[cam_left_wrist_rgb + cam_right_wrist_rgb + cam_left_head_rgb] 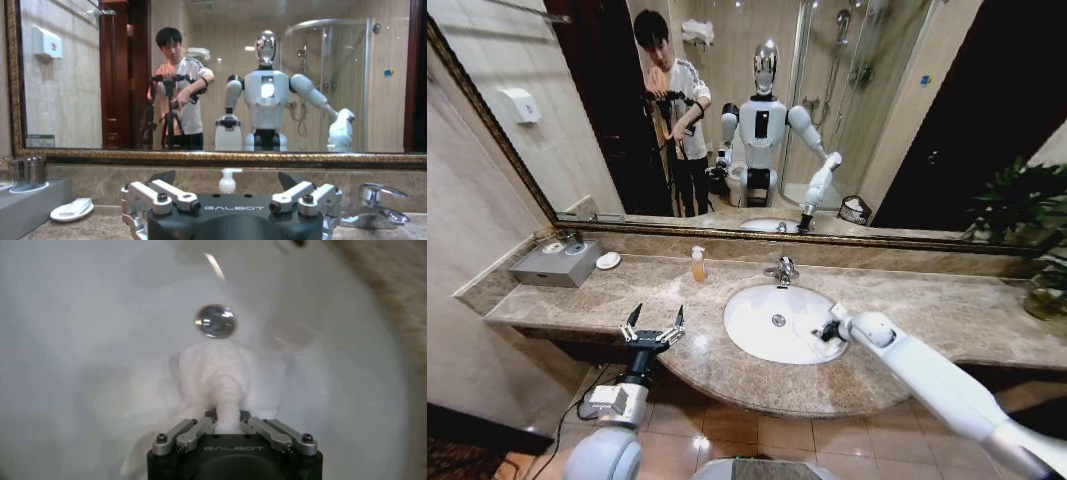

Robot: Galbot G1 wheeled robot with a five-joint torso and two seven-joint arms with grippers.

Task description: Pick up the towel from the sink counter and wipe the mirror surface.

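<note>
Step in hand: the pick-up. The right gripper (227, 422) is down inside the white basin (757, 325), which is sunk into the middle of the bench (927, 310) near its bulging front edge. Its fingers are pinched on a bunched fold of the towel (223, 375). The towel is down in the basin just beside the chrome drain (215, 321), not on the stone itself. Whether the cloth has left the basin floor cannot be told.

The left gripper (653, 330) hovers over the bench near its front edge, toward the left end, fingers spread and holding nothing.

Next move, as judged: lift the towel clear of the basin rim and the tap (782, 270), then carry it over the back edge of the bench to the mirror (847, 110). The grip is on one fold only, so the cloth may hang loose.

Surface and room: mottled brown marble, polished. Along the back edge stand a soap bottle (698, 264), a white dish (608, 260) and a grey box (557, 262) at the left end. A plant (1047, 270) stands at the right end. The mirror spans the wall in a dark frame.
</note>
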